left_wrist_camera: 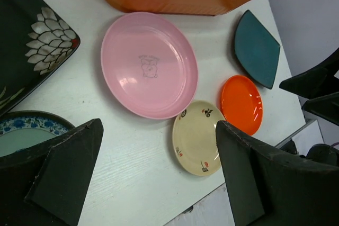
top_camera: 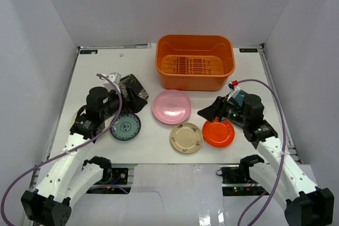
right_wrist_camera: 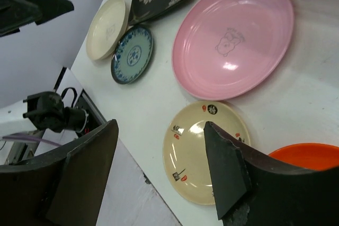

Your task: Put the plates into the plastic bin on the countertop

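Left gripper [left_wrist_camera: 159,125] and right gripper [right_wrist_camera: 159,125], both spread wide, are hovering either side of the pink plate [top_camera: 171,106], nearer than the plastic bin [top_camera: 195,62].

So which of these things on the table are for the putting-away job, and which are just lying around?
For the job:
pink plate
cream-gold plate
orange-red plate
blue-patterned plate
white plate
black-floral plate
teal plate
orange bin
countertop

Not for the job:
purple cables
white walls
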